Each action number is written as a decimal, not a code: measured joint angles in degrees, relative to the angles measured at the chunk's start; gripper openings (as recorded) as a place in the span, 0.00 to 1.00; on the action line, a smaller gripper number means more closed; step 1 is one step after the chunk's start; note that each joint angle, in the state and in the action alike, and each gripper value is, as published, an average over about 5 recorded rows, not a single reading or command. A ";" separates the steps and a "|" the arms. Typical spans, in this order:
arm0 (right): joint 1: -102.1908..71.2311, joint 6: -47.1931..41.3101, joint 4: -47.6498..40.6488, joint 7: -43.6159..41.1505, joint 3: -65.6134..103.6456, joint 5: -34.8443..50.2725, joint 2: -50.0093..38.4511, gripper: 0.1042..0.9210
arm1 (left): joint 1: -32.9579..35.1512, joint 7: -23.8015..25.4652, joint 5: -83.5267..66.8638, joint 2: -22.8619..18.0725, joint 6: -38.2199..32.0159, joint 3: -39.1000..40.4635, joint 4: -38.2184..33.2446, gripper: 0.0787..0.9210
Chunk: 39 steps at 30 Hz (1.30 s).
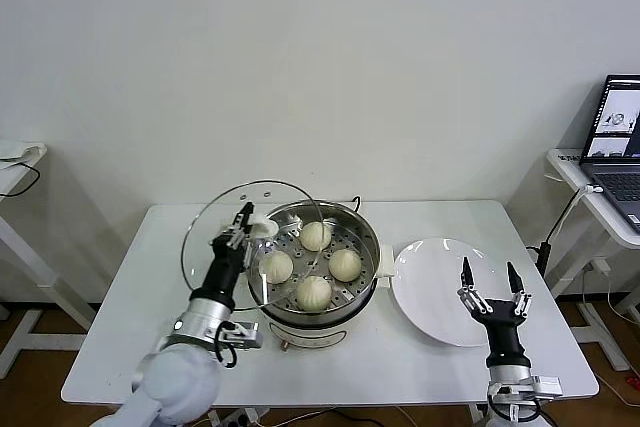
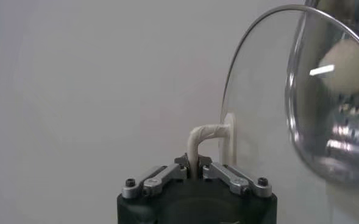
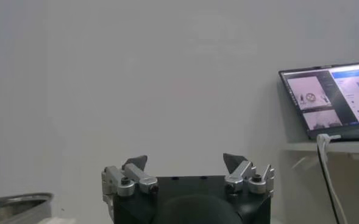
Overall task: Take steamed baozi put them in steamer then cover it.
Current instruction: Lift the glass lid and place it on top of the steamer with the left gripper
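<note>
The steamer (image 1: 362, 232) stands mid-table on its cream base, with four cream-white baozi (image 1: 314, 292) on its perforated tray. My left gripper (image 1: 244, 224) is shut on the cream bar handle (image 2: 199, 141) of the glass cover (image 1: 215, 227). It holds the cover roughly level in the air above the steamer's left rim, partly over the pot. In the left wrist view the cover (image 2: 258, 91) shows beside the steamer wall (image 2: 325, 122). My right gripper (image 1: 492, 287) is open and empty, pointing up over the white plate (image 1: 440, 292).
The empty white plate lies right of the steamer. A laptop (image 1: 618, 132) sits on a side table at far right, and also shows in the right wrist view (image 3: 331, 97). Another side table (image 1: 15, 162) stands at far left.
</note>
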 measured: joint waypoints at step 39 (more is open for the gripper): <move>1.73 0.19 -2.53 -0.17 -0.90 -1.65 1.15 0.88 | -17.57 15.28 12.73 -5.67 14.00 22.03 6.61 0.13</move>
